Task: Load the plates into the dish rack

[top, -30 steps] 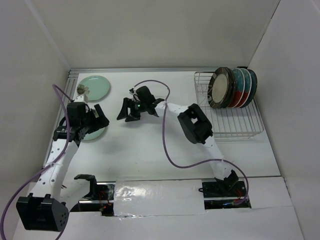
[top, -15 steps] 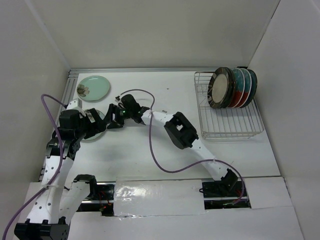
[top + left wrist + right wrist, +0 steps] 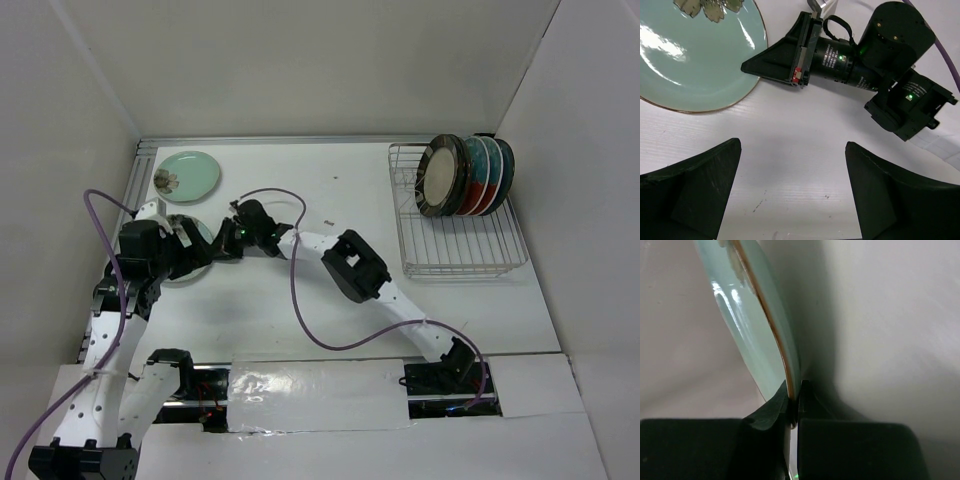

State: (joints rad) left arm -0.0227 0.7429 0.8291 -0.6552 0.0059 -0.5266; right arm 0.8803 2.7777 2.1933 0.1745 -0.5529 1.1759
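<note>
Rim of round mint-green ceramic plate (image 3: 690, 65) pinched by right gripper (image 3: 794, 401); left gripper (image 3: 791, 150) spread, hovering just beside.

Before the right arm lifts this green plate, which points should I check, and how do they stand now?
1. Grip: right gripper shut on the rim of the mint-green plate: ok.
2. Helper: left gripper open, apart from that plate: ok.
3. Plate lifted off the table: cannot tell.
4. Free tines in the dish rack, near side: ok.
5. The second mint-green plate lies apart from both arms: ok.
</note>
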